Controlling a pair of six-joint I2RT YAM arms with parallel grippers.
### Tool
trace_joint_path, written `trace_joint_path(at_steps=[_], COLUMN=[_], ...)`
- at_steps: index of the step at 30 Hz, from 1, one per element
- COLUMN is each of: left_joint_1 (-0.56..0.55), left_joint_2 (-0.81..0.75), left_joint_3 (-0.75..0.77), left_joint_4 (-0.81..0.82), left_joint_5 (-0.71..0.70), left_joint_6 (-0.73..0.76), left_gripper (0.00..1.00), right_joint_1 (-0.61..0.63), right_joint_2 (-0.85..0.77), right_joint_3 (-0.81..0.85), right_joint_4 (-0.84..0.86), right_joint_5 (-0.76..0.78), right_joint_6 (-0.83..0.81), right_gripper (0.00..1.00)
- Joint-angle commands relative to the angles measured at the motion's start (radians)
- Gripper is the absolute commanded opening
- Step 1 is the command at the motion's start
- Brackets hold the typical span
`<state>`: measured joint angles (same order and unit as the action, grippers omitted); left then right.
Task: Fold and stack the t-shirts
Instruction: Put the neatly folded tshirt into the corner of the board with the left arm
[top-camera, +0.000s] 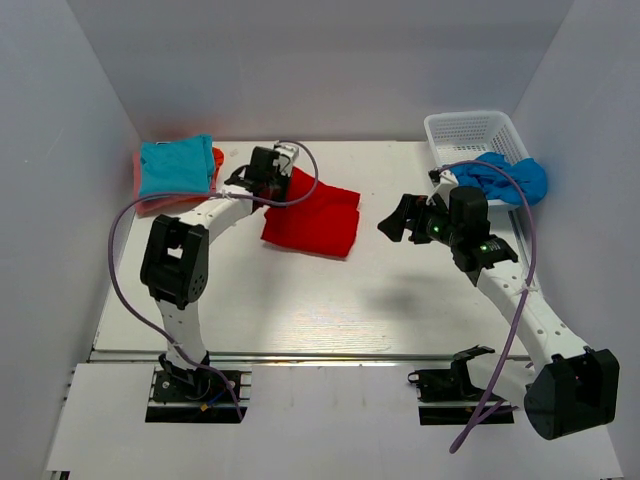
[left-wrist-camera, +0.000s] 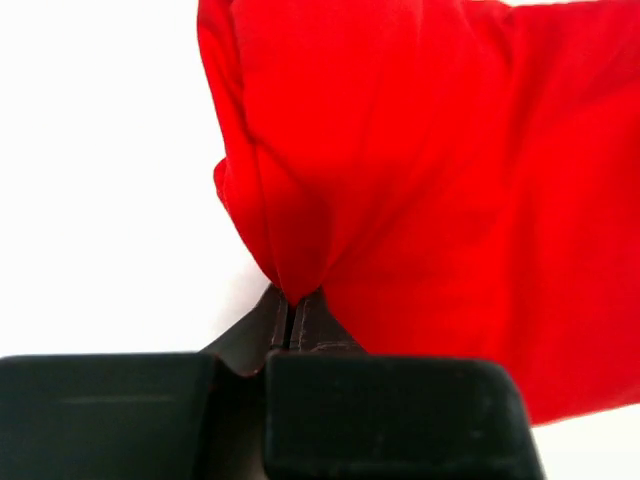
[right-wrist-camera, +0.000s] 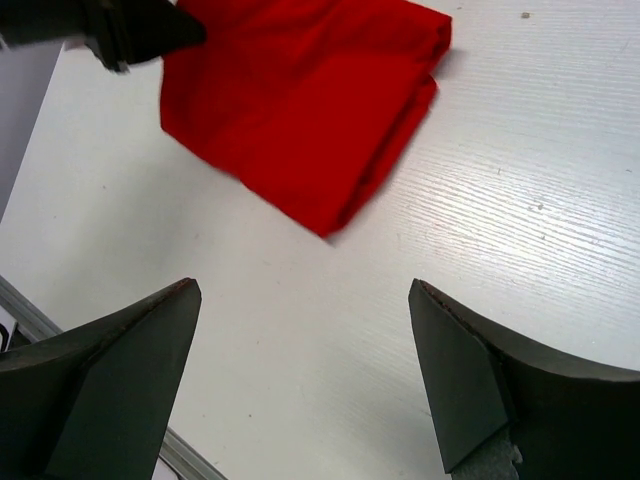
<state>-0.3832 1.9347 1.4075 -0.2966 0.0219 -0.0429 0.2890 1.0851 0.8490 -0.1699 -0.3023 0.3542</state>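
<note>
Centrally, the red t-shirt (top-camera: 315, 222) lies folded on the white desk (top-camera: 300, 300). The middle of its left edge is clamped in the left claw (left-wrist-camera: 290, 318), whose fingers meet on the cloth, which gathers into creases at the tips. The right claw (right-wrist-camera: 302, 292) hangs above the desk with its fingers wide apart, to the shirt's right and not touching it. At the far left corner of the desk, a folded turquoise t-shirt (top-camera: 177, 165) rests on an orange-pink t-shirt (top-camera: 150, 205), near the left claw.

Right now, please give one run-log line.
left gripper: shut on red t-shirt | right gripper: open, empty | turquoise t-shirt: folded, on orange-pink t-shirt
</note>
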Motion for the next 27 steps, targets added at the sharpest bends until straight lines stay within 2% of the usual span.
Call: trace_joint_path(at_steps=[1, 5, 12, 15, 21, 27], left_joint_1=[0.041, 0.102, 0.207, 0.257, 0.358, 0.457], left_joint_2=[-0.097, -0.085, -0.010, 0.010, 0.043, 0.081], left_joint_3=[0.112, 0.220, 0.477, 0.528, 0.655, 0.666], left_joint_4=[-0.035, -0.117, -0.226, -0.216, -0.191, -0.130], left_joint_5=[-0.086, -0.125, -0.066, -0.079, -0.054, -0.050], left_joint_6=[0.231, 0.333, 0.498, 0.567, 0.601, 0.554], left_gripper=[0.00, 0.00, 0.00, 0.00, 0.00, 0.00], right_joint_1=[-0.004, -0.002, -0.002, -0.002, -0.002, -0.004], right_joint_2=[-0.019, -0.014, -0.010, -0.005, 0.010, 0.041], right_joint_3=[-0.013, -0.015, -0.008, 0.007, 0.036, 0.062], right_joint_4=[0.055, 0.067, 0.079, 0.084, 0.067, 0.052], right_joint_5=[-0.004, -0.014, 0.009, 0.009, 0.025, 0.031], right_joint_6=[-0.023, -0.018, 0.015, 0.028, 0.037, 0.052], right_gripper=[0.90, 0.90, 0.90, 0.90, 0.90, 0.90])
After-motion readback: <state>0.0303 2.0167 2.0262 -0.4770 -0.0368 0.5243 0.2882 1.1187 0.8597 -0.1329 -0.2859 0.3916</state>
